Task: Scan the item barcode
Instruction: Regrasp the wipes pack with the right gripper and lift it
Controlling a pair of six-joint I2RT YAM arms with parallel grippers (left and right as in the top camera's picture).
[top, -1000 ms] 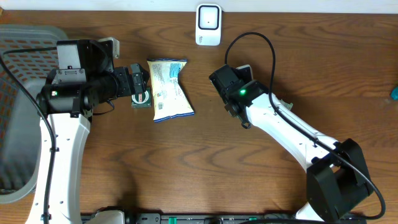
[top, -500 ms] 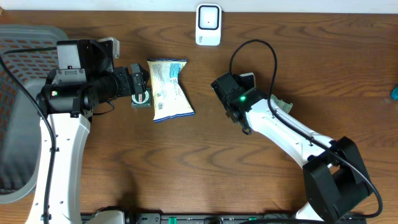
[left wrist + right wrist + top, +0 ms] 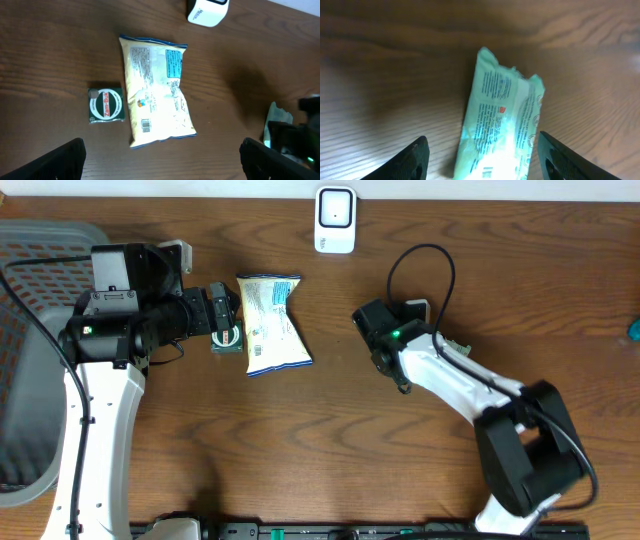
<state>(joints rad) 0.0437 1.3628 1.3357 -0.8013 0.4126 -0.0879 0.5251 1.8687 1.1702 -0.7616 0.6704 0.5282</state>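
A pale green packet with printed text and a barcode lies flat on the wood. My right gripper hangs open over it, one finger on each side, neither touching. From overhead the right gripper covers most of the packet. The white scanner stands at the back edge. My left gripper is wide open and holds nothing. It hovers just short of a yellow-white snack bag with its barcode facing up, and a green Zam-Buk box.
A grey mesh basket fills the far left. A small teal object shows at the right edge. The snack bag and the Zam-Buk box lie side by side just ahead of the left gripper.
The right wrist has slid a short way right and toward the front, over the green packet, and its cable loop moved with it. The left arm, bag and box have not moved.
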